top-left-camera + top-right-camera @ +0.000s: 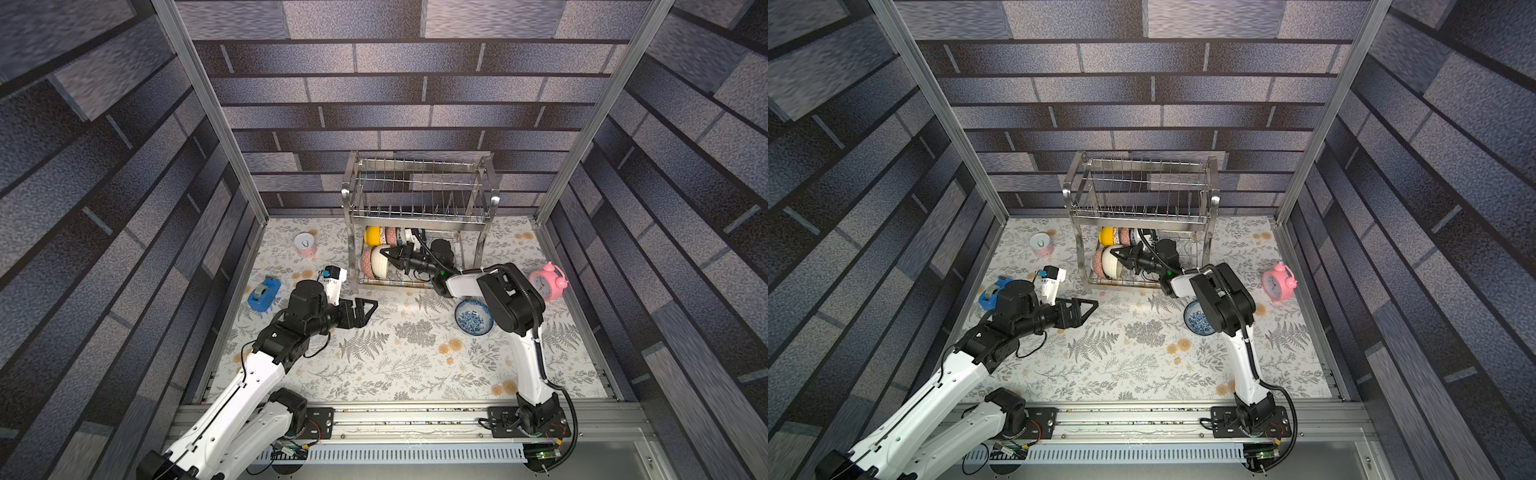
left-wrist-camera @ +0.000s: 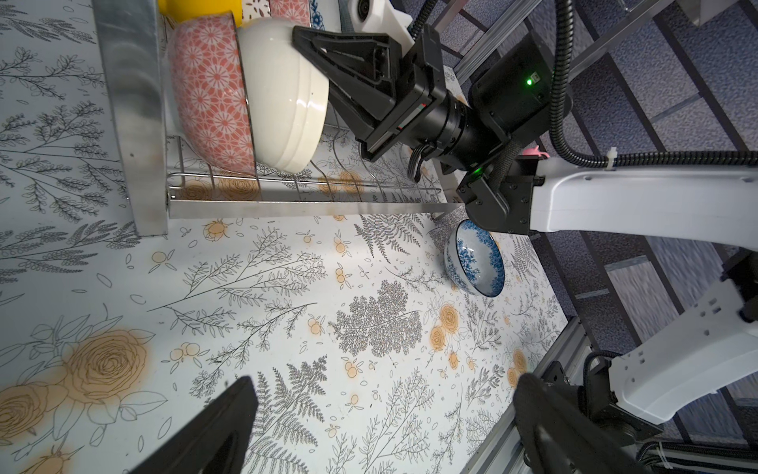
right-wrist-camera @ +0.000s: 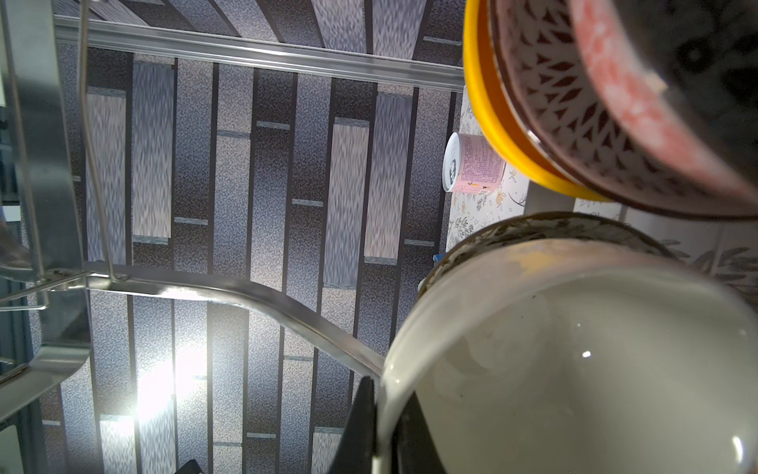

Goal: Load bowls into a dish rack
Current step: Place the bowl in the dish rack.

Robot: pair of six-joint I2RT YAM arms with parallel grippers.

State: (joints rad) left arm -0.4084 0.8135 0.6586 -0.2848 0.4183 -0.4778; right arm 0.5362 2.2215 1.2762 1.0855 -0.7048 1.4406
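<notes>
From where I stood, the dish rack rose at the far middle of the floral table. The right gripper reached into the rack's lower tier from the right. It was clamped on the rim of the cream bowl. In the right wrist view one black finger lay outside that rim and the other inside.

The cream bowl stood on edge in the near row of the lower tier, toward its left end. It was just beside the pink patterned bowl, which stood on edge to its left, nearest the side post. In the far row behind them the yellow bowl stood at the left end. The dark leaf-patterned bowl was tucked just to its right. More bowls followed, but I could not tell them apart.

A blue-and-white bowl sat on the table near the rack's right foot, partly under the right arm, its patterned inside showing from above.

The left gripper hovered over the table, nearer than the rack and to its left. Its fingers were spread wide with nothing between them.

A pink-and-white can stood left of the rack. A blue tape dispenser lay by the left edge. A pink alarm clock stood to the right.
</notes>
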